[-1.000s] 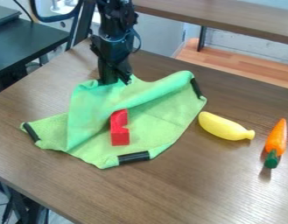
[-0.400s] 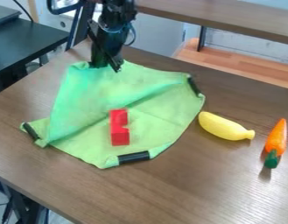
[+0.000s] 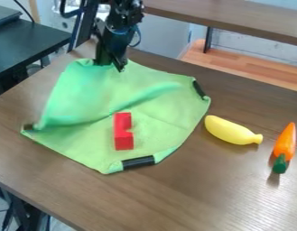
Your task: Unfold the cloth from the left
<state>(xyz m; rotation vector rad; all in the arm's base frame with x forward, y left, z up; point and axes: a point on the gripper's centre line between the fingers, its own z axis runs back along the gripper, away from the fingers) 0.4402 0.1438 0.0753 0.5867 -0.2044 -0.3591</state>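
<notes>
Green cloth: the big, soft green cloth (image 3: 84, 144) is mostly open on the brown wooden table (image 3: 205, 194).
Fold: one puffy fold (image 3: 84, 121) needs to go flat, I think.
Red block: the notched red block (image 3: 123, 140) sits on the cloth.
Black gripper: the black two-finger gripper (image 3: 109, 66) pinches the cloth's far edge; the rest spreads out in front.

This looks like a robotics lab: a black robot arm (image 3: 122, 20) hangs over a wood-grain table (image 3: 205, 194) with a toy banana (image 3: 230, 131) and toy carrot (image 3: 285, 142), beside a black desk (image 3: 33, 40) at left.
</notes>
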